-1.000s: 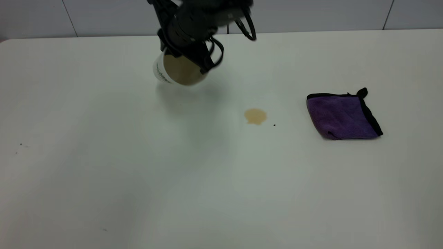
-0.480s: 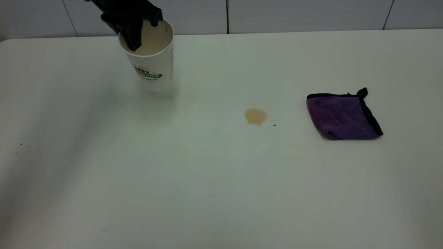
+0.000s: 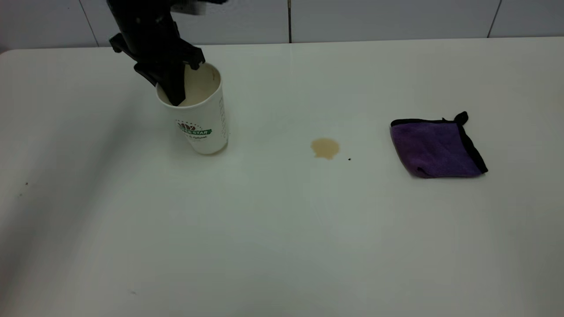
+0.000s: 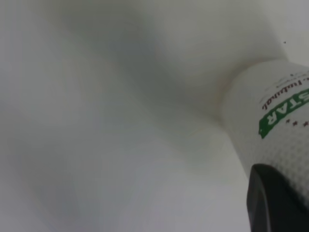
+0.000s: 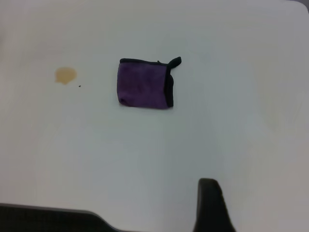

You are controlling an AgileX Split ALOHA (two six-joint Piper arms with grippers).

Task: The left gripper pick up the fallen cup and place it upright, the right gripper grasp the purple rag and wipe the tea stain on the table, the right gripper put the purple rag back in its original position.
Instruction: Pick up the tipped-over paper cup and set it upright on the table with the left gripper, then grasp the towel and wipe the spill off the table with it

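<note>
White table (image 3: 282, 246) is stretching away bare in front. Farther back, the tea stain (image 3: 325, 148) is sitting mid-table, with the purple rag (image 3: 436, 149) lying flat well to its right. Left of the stain, the cup (image 3: 198, 115) is standing upright, the left tool (image 3: 174, 90) pinching its rim, one finger inside. The right tool (image 5: 210, 205) is hanging high above the table, spread open.

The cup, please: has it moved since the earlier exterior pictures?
Yes. The cup, held at its rim by the left hand, has come down and nearer the camera, now upright on the table, left of the unmoved stain.
</note>
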